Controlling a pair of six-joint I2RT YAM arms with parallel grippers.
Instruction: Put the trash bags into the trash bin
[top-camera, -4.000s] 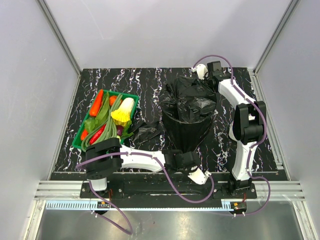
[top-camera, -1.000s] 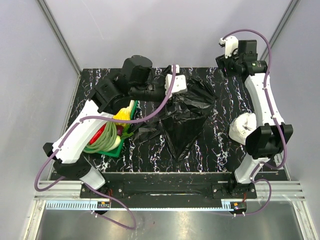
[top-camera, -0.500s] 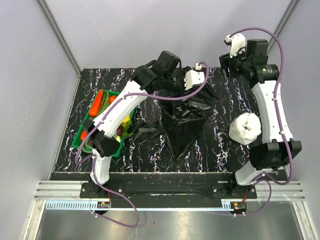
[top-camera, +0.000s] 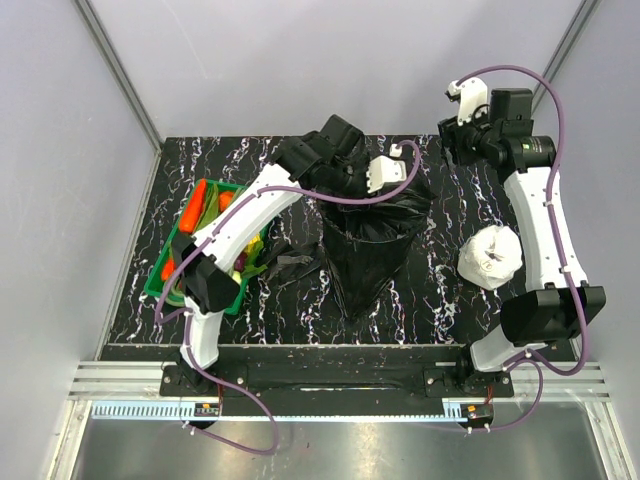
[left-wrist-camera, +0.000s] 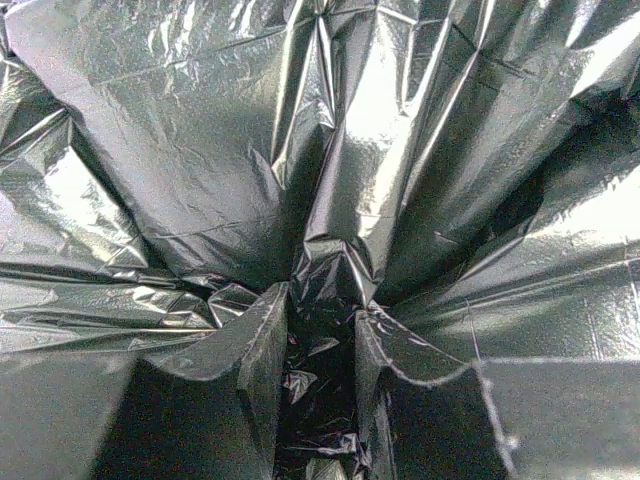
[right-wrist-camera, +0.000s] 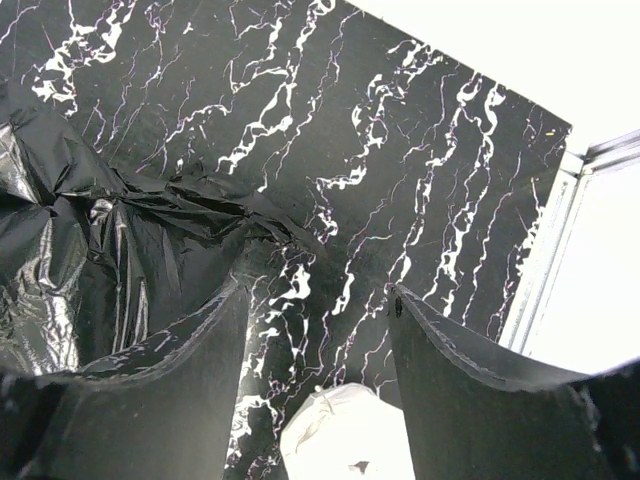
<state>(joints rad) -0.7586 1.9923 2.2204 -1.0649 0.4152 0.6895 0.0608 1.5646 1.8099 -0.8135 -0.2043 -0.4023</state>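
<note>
- Left claw (left-wrist-camera: 320, 305) is pressed into glossy black crinkled plastic film bag (left-wrist-camera: 200, 150), centre frame; whether it is clamped cannot be told.
- Right claw (right-wrist-camera: 318, 290) is held apart, empty, upper right.

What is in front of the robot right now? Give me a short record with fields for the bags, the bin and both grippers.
large bag: glossy black plastic film, spread centrally
small bag: crumpled black film bundle beside the green vegetable tray
bin: no teal showing; cannot tell
left gripper: fingers either side of a fold of the large bag
right gripper: open, empty, raised at far right
other: white crumpled lump, right side
</note>
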